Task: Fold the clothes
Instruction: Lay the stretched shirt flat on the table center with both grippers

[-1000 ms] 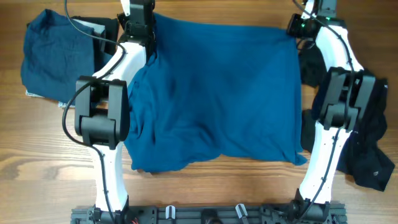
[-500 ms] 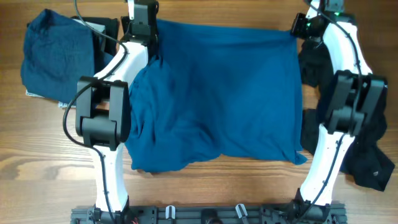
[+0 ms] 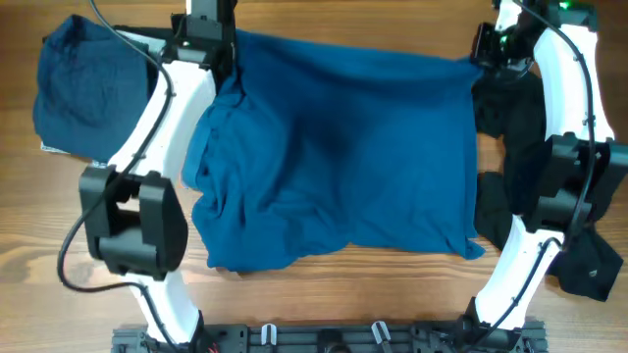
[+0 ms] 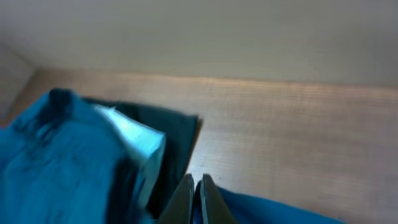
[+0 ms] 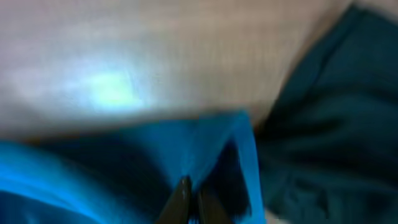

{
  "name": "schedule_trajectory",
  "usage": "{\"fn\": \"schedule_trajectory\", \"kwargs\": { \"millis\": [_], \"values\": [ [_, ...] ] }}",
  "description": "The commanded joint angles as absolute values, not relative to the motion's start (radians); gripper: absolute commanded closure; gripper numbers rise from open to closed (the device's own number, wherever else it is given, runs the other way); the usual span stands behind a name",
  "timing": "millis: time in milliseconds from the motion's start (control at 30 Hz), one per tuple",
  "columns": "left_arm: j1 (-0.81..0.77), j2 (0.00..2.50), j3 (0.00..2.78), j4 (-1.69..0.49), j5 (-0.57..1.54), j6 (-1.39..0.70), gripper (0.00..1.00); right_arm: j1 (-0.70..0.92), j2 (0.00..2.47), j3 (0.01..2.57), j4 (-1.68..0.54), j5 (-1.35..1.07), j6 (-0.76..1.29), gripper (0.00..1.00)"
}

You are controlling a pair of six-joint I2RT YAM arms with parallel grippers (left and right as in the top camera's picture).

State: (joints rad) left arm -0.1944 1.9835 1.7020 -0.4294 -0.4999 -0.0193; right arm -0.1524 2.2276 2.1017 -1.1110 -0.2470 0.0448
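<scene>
Where the blue shirt point(image 3: 343, 157) lies: spread wide on the middle of the table point(image 3: 59, 235), its near-left part wrinkled.
Left gripper point(image 4: 198, 190): fingers pressed together on the shirt's far-left corner.
Right gripper point(image 5: 189, 193): fingers pressed together on the far-right corner.
Dark blue garment point(image 3: 83, 88): folded, at the far left.
Black garments point(image 3: 589, 265): heaped at the right edge.

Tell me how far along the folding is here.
Done: a dark-blue garment lies at the far left, apparently folded. In hand: the left gripper and right gripper are each shut on a far corner of the blue shirt, which is spread out in the middle, bunched on its left side. Left: no fold made in this shirt yet, and the black garments sit heaped on the right.
</scene>
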Motion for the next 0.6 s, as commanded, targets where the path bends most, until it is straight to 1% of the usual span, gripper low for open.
{"fn": "schedule_trajectory", "kwargs": {
  "millis": [0,133,367,567],
  "values": [
    [-0.191,1.969,1.708,-0.546,-0.508,-0.049,0.96,-0.166,2.222,2.103,-1.195,-0.259,0.001,0.96],
    [-0.177,1.977,1.707,-0.656,-0.461,-0.086,0.96,-0.178,2.222,2.082,-1.217,-0.259,-0.001,0.96],
    [-0.129,1.977,1.687,-0.728,-0.319,-0.087,0.96,-0.181,2.222,2.031,-1.227,-0.244,-0.020,0.96],
    [-0.124,1.977,1.687,-0.811,-0.310,-0.087,0.96,-0.183,2.222,2.001,-1.272,-0.217,-0.031,0.96]
  ]
}}
